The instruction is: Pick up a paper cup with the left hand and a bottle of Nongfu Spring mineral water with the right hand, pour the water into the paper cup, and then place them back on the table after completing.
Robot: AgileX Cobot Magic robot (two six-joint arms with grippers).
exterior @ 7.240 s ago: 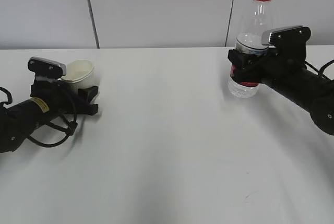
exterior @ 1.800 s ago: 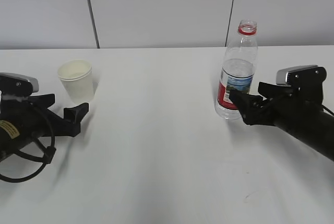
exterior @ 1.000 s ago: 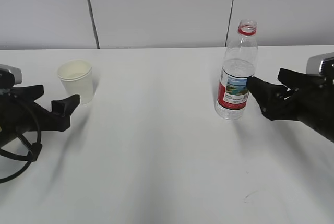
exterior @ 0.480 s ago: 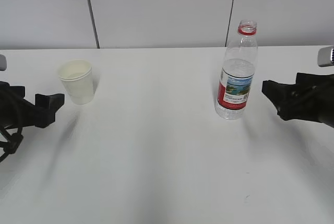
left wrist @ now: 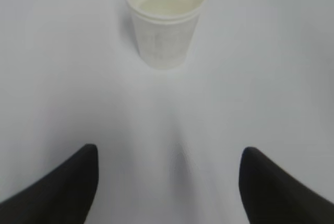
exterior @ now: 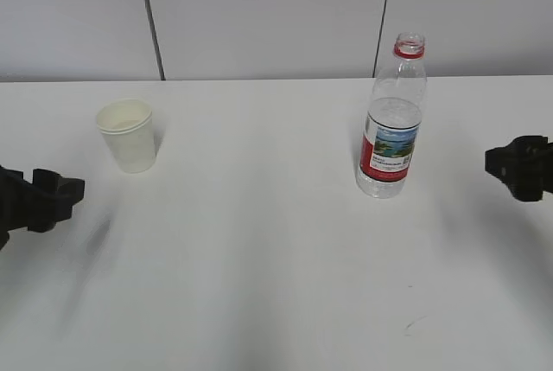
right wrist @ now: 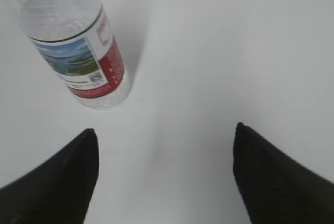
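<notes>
Exterior view, left hand (exterior: 43, 201): sat at the 9 o'clock edge of the table (exterior: 259, 250), fingers spread wide and holding nothing.
Exterior view, right hand (exterior: 516, 168): sat at the 3 o'clock edge, only dark fingertips in frame; this view alone did not show how far they were parted.
Left wrist view, left hand (left wrist: 167, 182): two dark fingertips stood wide apart at the bottom corners, bare white tabletop between them.
Left wrist view, paper cup (left wrist: 166, 18): stood upright at 12 o'clock from the spread fingers, well apart from them, untouched.
Right wrist view, right hand (right wrist: 162, 177): fingertips were parted widely at the bottom corners, gripping nothing.
Right wrist view, bottle (right wrist: 78, 46): stood toward 11 o'clock from the fingers, clear of both.
Cup, exterior view (exterior: 128, 135): plain white paper, rim up, resting on the table at 10 o'clock, a pale level showing inside; whether that was the water could not be told.
Bottle, exterior view (exterior: 393, 120): clear ribbed plastic, upright on the table at 2 o'clock, uncapped, red ring at the neck, label with a landscape picture over a red band.
Cup and bottle: well apart, both standing free.
</notes>
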